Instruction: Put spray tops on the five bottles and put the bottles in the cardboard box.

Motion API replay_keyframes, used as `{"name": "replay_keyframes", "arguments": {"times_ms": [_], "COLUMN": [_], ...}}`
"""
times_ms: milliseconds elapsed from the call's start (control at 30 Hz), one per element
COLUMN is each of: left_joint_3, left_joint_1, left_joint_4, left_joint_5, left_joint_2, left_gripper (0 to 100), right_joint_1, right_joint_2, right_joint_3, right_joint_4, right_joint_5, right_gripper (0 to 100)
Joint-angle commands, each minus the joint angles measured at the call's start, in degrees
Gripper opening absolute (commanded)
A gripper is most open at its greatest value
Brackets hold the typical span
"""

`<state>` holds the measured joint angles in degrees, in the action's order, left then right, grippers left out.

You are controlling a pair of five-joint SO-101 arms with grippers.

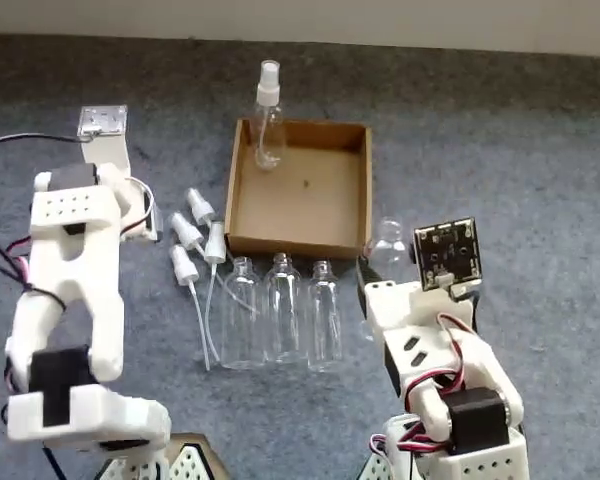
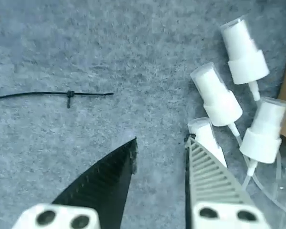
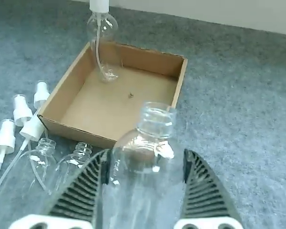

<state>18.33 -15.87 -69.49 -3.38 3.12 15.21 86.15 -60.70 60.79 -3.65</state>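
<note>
Bottle (image 3: 143, 143), clear with no top, is pinched by the right gripper (image 3: 145, 160). 1 topped bottle (image 1: 268, 130) stands in the cardboard box (image 1: 290, 244). Left gripper (image 2: 160, 143) jaws spread beside 4 spray tops (image 2: 217, 98).

Desk (image 1: 500, 150) covered in fuzzy grey carpet stuff, running back to a pale wall (image 1: 380, 18) along the far edge. Soft, even light, pretty faint shadows.

No writing, label or number is legible on the bottles (image 1: 283, 310), spray tops (image 1: 188, 232) or box (image 1: 315, 205).
</note>
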Motion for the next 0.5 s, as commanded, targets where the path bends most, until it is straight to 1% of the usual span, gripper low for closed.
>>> {"name": "replay_keyframes", "arguments": {"times_ms": [0, 133, 300, 467], "left_joint_3": [-5.6, -5.7, -5.6, -1.5], "left_joint_1": [4.0, 7.0, 7.3, 8.6], "left_joint_4": [-0.4, 0.4, 3.0, 8.0], "left_joint_5": [-2.5, -4.0, -4.0, -5.0], "left_joint_2": [-8.0, -11.1, -12.0, -13.3], "left_gripper": [16, 16, 16, 16], "right_joint_1": [0.4, 0.4, 0.4, 0.4], "right_joint_2": [1.0, 1.0, 1.0, 1.2], "right_joint_3": [-0.6, -1.2, -1.2, -1.2], "right_joint_4": [-1.4, -1.4, -1.4, -1.4], "right_joint_5": [0.4, 0.4, 0.4, 0.6], "right_gripper": [5.2, 5.2, 5.2, 5.2]}}
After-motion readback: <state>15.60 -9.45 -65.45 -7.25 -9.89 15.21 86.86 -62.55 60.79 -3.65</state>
